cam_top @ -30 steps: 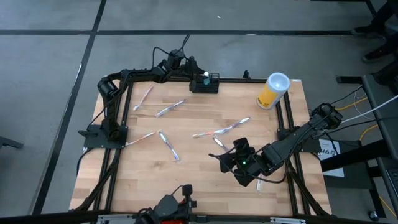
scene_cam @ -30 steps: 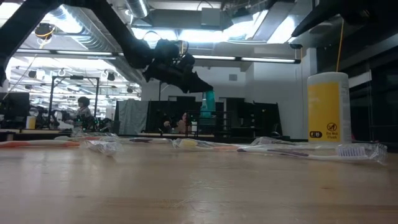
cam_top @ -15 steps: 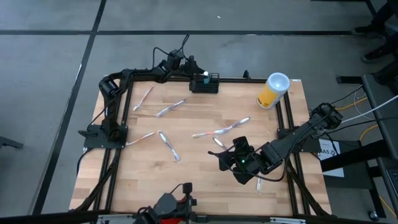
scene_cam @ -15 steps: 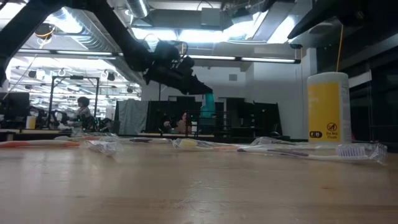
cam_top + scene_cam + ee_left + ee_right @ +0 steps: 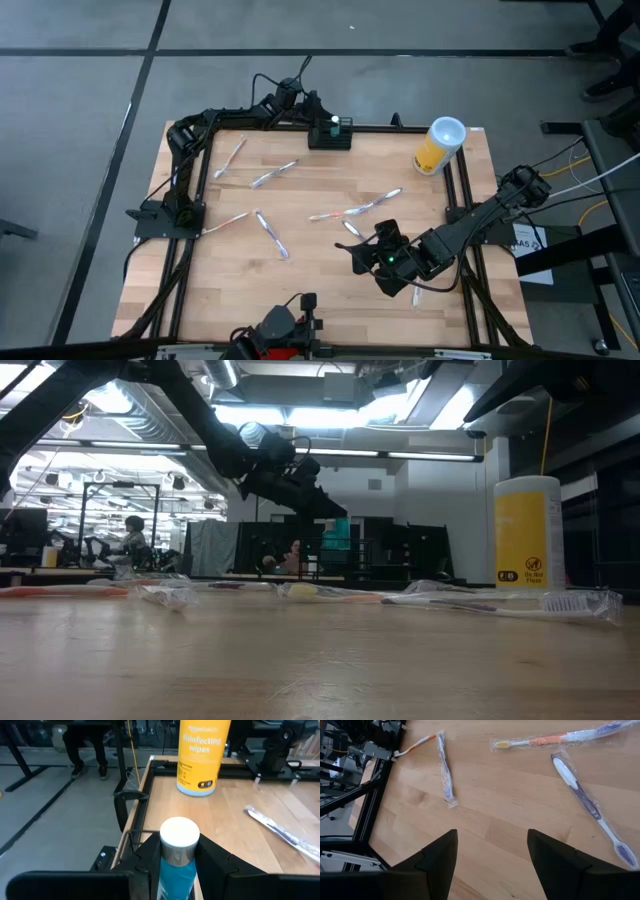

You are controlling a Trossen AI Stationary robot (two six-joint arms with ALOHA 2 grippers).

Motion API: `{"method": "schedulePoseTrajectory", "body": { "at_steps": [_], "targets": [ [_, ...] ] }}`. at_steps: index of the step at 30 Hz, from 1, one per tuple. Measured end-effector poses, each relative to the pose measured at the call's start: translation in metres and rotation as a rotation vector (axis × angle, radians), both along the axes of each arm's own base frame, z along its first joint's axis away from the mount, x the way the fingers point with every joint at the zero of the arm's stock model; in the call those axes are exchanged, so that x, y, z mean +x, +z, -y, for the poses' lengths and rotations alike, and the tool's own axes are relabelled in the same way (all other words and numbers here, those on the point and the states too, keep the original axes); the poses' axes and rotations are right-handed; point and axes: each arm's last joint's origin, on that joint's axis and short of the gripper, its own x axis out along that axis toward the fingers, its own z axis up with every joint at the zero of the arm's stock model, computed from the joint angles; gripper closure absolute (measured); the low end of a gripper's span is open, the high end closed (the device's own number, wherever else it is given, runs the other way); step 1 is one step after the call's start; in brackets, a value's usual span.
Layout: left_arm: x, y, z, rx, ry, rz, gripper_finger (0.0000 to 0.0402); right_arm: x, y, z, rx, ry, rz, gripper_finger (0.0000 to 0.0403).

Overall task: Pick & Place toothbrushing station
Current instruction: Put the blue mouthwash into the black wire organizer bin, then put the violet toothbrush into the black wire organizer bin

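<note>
The toothbrushing station is a small black holder at the table's far edge, with a teal bottle with a white cap standing in it. My left gripper reaches to that edge and is shut on the bottle. In the low view the bottle shows above the table line, under the gripper. My right gripper hovers open over the near right part of the table, nothing between its fingers. My left gripper pinches the bottle's silver neck, just under the white cap, between its two fingers. The fingers come nearly level, from the table's left along the far edge. The bottle stands upright in the hold. Whether the holder's base touches the table, I cannot tell.
A yellow canister of disinfecting wipes stands at the far right corner, beyond the bottle. Several wrapped toothbrushes lie scattered on the wood, among them one in the middle and one left of centre. The black frame rail borders the table.
My left arm has stretched a little along the far edge. The gripper and the teal bottle have shifted slightly toward the table's right and sunk slightly. The bottle has stayed upright in the shut fingers.
</note>
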Motion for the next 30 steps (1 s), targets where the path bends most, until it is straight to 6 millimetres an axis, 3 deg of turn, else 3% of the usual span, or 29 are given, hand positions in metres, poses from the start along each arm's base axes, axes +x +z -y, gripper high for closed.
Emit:
{"method": "schedulePoseTrajectory", "body": {
  "at_steps": [7, 12, 16, 24, 30],
  "targets": [
    [-0.001, -0.002, 0.001, 0.008, -0.009, -0.019, 0.0309, 0.000, 0.000, 0.000, -0.008, 0.008, -0.003, 0.0160],
    [0.000, -0.002, 0.001, 0.002, -0.001, -0.019, 0.0231, 0.000, 0.000, 0.000, -0.010, 0.006, -0.001, 0.0160],
    [0.000, -0.001, 0.000, 0.000, 0.001, -0.018, 0.0200, 0.000, 0.000, 0.000, -0.010, 0.006, -0.001, 0.0160],
    [0.001, 0.003, -0.001, -0.012, 0.020, 0.020, 0.0205, 0.000, 0.000, 0.000, -0.010, 0.006, -0.001, 0.0160],
    [-0.005, 0.024, 0.002, -0.010, 0.031, 0.048, 0.0211, 0.000, 0.000, 0.000, -0.019, 0.002, 0.005, 0.0160]
  ]
}}
